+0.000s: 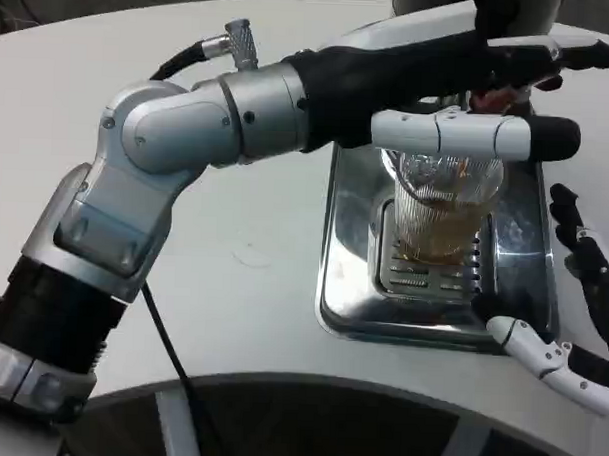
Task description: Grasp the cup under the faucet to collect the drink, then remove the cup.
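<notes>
Your left hand [460, 83] reaches above the cup [443, 208] on the drip tray [342, 289]; amber drink is collected. Right hand [572, 307] waits spread beside the tray. Removal remains.

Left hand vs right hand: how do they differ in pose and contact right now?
The left hand reaches across above the cup, one finger held well above its rim; the right hand sits low at the drip tray edge, beside the cup and apart from it. The left hand's fingers stretch out flat; the right hand's are spread open, holding nothing. Both share white-and-black fingers.
</notes>
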